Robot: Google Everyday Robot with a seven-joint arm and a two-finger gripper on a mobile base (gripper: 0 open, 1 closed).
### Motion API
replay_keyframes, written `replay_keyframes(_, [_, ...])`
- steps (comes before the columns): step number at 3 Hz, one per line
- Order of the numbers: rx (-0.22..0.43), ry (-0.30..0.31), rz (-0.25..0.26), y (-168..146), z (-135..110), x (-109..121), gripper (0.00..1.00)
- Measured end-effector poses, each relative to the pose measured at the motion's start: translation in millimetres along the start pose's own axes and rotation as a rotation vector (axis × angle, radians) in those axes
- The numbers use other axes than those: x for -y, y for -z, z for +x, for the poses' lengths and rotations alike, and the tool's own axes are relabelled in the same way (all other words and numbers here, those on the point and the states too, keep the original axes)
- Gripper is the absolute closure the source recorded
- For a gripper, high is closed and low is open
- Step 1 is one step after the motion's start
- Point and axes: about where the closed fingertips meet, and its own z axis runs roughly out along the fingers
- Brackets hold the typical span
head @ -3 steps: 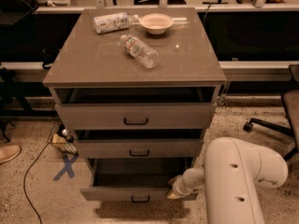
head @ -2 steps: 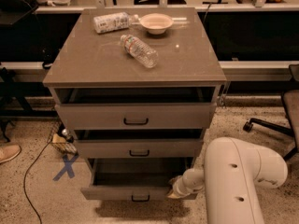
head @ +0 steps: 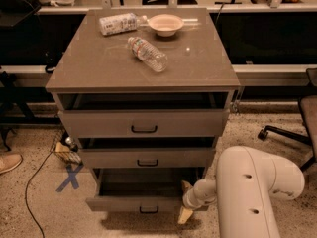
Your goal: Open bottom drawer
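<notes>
Gripper [head: 184,201] (spread wide open) is seen at bottom drawer [head: 133,204] right corner; straight, level pull is advised.

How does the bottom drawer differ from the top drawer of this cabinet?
The bottom drawer is pulled out further than the top drawer, which is open only slightly. The top drawer's front is taller and its handle wider than the bottom drawer's. The hand is at the bottom drawer's right corner. Both have grey-beige fronts and black handles.

Only a blue X mark [head: 69,177] on the floor [head: 29,212] is readable.
</notes>
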Motion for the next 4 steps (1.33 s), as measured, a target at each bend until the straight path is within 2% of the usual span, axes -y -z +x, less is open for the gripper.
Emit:
replay_keyframes(1, [0.044, -0.108, 0.085, 30.6, -16.8, 9.5, 0.06])
replay_keyframes(2, [0.083, -0.165, 0.166, 65.4, -32.6, 10.4, 0.28])
replay_keyframes(3, [0.14, -0.209, 0.219, 83.6, -45.6, 18.3, 0.52])
replay_keyframes(4, [0.209, -0.269, 0.282, 91.9, -52.8, 35.7, 0.75])
